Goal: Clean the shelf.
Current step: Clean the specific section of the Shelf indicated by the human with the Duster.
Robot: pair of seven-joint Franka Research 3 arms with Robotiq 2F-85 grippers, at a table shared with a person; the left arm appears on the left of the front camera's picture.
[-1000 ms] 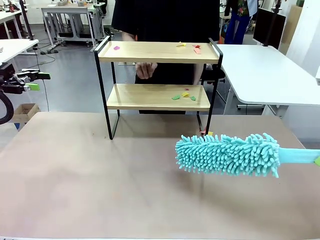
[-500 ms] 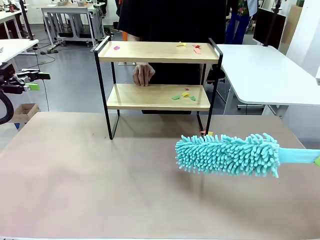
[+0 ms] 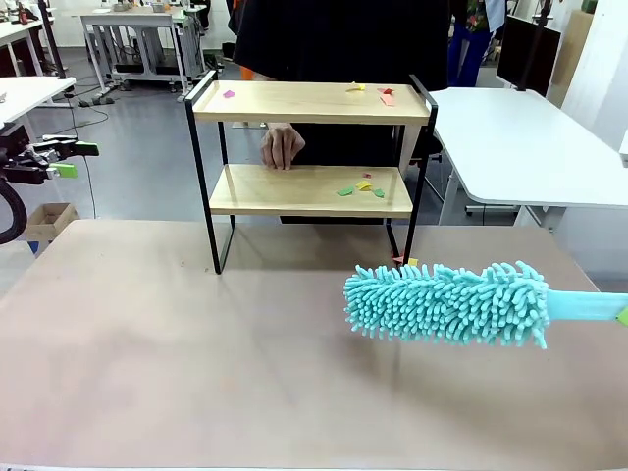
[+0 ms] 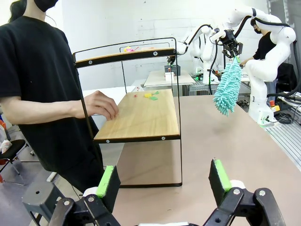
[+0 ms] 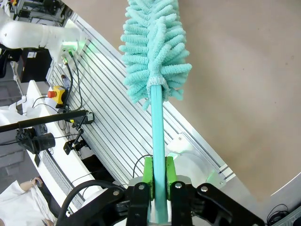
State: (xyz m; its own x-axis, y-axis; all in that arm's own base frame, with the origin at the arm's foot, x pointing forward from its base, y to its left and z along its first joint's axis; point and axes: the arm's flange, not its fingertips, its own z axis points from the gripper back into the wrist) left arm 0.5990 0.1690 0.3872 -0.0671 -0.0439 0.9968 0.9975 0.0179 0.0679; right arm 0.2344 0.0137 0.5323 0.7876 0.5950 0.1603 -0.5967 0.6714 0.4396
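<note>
Looking at table (image 3: 196,373): broad matte brown top; the shelf stands at its far middle.
Person (image 3: 334,39): black top, behind the shelf.
Shelf (image 3: 294,101): two pale wooden boards in a thin black metal frame with open sides.
Duster (image 3: 446,304): teal, with shaggy chenille strands and a flat handle, level above the table near the shelf's right leg, unmoved.
Right gripper (image 5: 159,165): green pads pinched on the duster handle.
Left gripper (image 4: 162,181): jaws spread wide, empty, off the table's left edge.
Hand (image 3: 283,147): fingertips on the lower board's back edge; earlier it hung between the boards.
Scraps (image 3: 358,186): small coloured paper bits on both boards, and some by the right leg.
</note>
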